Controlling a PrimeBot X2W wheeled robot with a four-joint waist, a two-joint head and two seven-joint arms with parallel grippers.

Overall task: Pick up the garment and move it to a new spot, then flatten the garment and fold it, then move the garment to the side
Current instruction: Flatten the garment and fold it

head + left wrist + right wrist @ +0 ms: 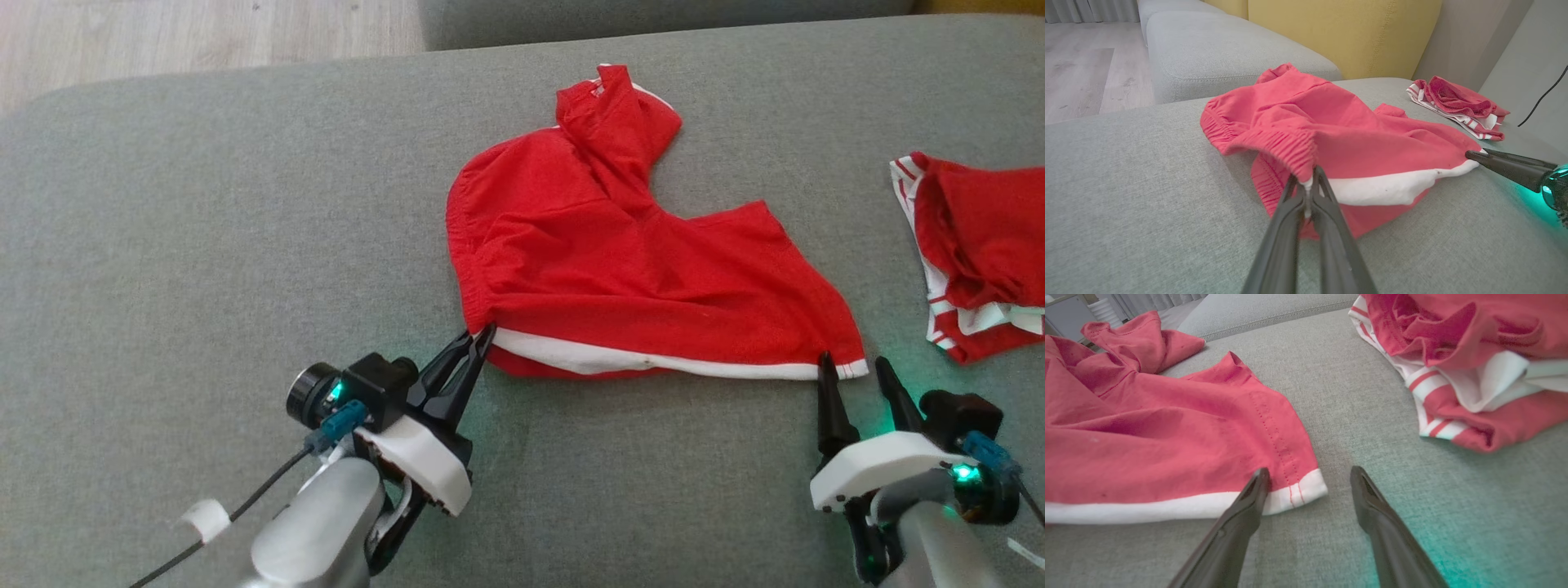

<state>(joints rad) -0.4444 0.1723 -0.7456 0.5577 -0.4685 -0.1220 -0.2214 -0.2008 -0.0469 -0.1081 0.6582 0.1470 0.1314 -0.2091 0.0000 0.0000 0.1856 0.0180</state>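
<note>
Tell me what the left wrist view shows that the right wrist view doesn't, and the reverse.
Left wrist view: the left gripper shut on the gathered waistband corner of the shorts, with a yellow cushion and wood floor behind. Right wrist view: the right gripper with jaws open, straddling the white hem corner, not closed on it. Both: the red shorts, a second red-and-white garment beside them, the grey sofa, and the right gripper at the hem.
</note>
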